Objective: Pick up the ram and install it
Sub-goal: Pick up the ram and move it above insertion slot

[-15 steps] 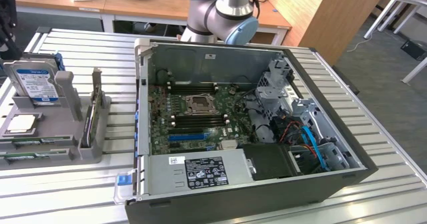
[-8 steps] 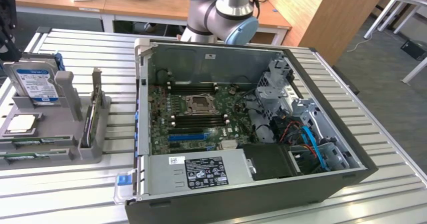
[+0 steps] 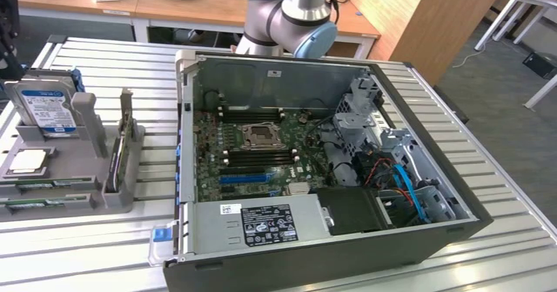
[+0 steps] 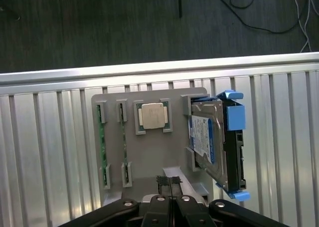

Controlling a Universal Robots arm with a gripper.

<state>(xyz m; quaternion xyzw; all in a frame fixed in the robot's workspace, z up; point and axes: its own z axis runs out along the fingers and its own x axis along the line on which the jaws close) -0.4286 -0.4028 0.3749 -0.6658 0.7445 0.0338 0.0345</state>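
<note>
The arm (image 3: 301,5) stands upright behind the open computer case (image 3: 348,266) in the exterior view, its blue-capped joint bent near the case's far wall. In the wrist view the gripper (image 4: 169,184) hangs pointing straight down over the grey holder (image 4: 149,157) on the slatted table (image 4: 45,152), its jaws pressed together with nothing between them. The ram lies in the holder's narrow slots, apart from the gripper. One ram stick (image 4: 102,144) sits at the holder's edge and the second ram stick (image 4: 123,142) just beside the CPU chip (image 4: 152,115) (the hard drive (image 4: 204,137), in its blue caddy, stands on the chip's other side).
</note>
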